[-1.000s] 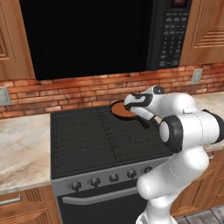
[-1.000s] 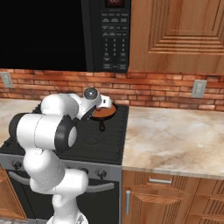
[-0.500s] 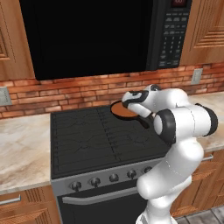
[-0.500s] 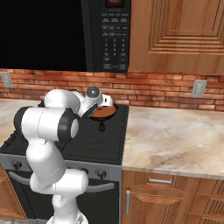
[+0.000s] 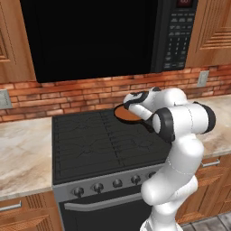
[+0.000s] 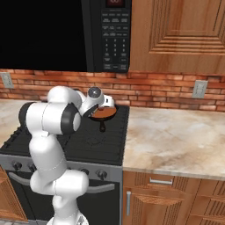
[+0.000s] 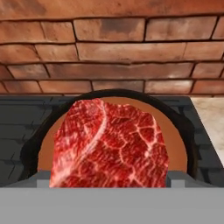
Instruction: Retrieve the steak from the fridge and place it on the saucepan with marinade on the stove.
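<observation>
The steak (image 7: 109,144), red with whitish marbling, hangs between my gripper's (image 7: 110,179) fingertips, and the gripper is shut on it. Right under it lies the black saucepan (image 7: 186,131) with the reddish-brown marinade (image 7: 176,146) showing around the meat. The pan (image 5: 124,115) sits on the back right burner of the black stove (image 5: 90,144), close to the brick wall. My gripper (image 5: 131,103) hovers just above the pan (image 6: 105,113), over the stove (image 6: 99,143). The fridge is out of view.
A black microwave (image 5: 94,38) hangs above the stove, with wooden cabinets (image 6: 176,30) beside it. Stone counters (image 6: 176,140) flank the stove on both sides. The brick wall (image 7: 113,43) stands right behind the pan, with an outlet (image 6: 199,88) to the right.
The arm has swung slightly and the hand has edged further over the saucepan, still holding the steak. The pan and the base have not moved.
</observation>
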Available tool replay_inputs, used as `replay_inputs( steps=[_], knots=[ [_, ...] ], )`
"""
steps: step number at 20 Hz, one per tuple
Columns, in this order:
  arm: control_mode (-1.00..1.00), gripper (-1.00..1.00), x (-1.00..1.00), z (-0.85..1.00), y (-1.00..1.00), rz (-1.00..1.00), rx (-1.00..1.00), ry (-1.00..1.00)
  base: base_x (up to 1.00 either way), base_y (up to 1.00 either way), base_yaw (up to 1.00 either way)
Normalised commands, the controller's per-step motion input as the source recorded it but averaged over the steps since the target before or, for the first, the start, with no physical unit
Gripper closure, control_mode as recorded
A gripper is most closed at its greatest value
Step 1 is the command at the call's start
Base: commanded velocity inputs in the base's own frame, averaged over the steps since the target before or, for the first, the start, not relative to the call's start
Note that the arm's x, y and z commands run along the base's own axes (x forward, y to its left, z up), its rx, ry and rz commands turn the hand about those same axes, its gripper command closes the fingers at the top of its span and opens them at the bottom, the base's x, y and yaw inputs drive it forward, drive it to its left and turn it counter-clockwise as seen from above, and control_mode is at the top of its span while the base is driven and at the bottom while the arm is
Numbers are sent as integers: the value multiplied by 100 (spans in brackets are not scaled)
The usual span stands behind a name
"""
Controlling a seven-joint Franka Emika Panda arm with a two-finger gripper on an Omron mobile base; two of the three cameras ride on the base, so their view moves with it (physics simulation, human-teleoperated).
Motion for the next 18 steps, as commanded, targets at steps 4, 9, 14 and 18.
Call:
replay_inputs(
  steps=[4, 9, 14, 18],
  knots=[
    [-100, 100, 19, -15, 0, 0, -1, 0, 0, 0, 0],
    [-100, -100, 22, -14, 10, 0, -1, 0, 0, 0, 0],
    [-100, -100, 8, -1, 1, 0, 0, -1, 0, 0, 0],
    [-100, -100, 3, 0, 0, -2, 0, 0, 0, 0, 0]
  ],
)
